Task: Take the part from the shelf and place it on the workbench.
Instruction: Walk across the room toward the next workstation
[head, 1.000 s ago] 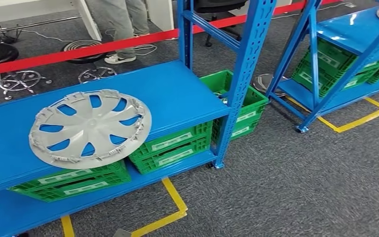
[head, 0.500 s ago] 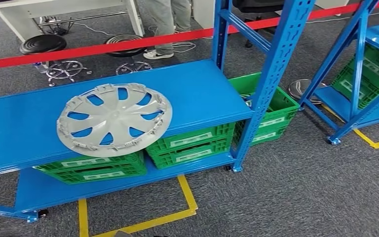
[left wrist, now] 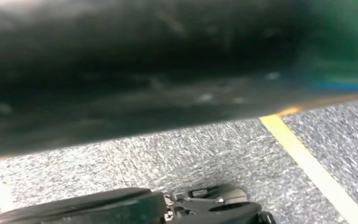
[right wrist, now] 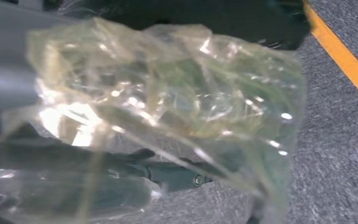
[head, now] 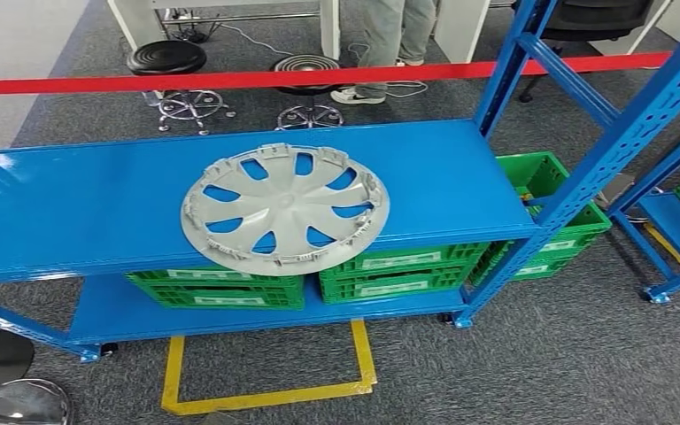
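The hubcap [head: 285, 208] lies flat on the blue shelf [head: 97, 212], near its front edge and about midway along, its rim slightly overhanging. No hand is close to it. In the right wrist view the right hand [right wrist: 9, 88] is wrapped in crinkled clear plastic [right wrist: 177, 98], so I cannot tell how its fingers lie. The left wrist view is dark and blurred; the left hand's state cannot be told. Green crates [head: 398, 270] sit on the tier below. Behind, red tape [head: 230, 81] runs across, and a person's legs [head: 394, 35] stand past it.

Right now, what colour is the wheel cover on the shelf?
Light silver-grey; the wheel cover shows best in the head view.
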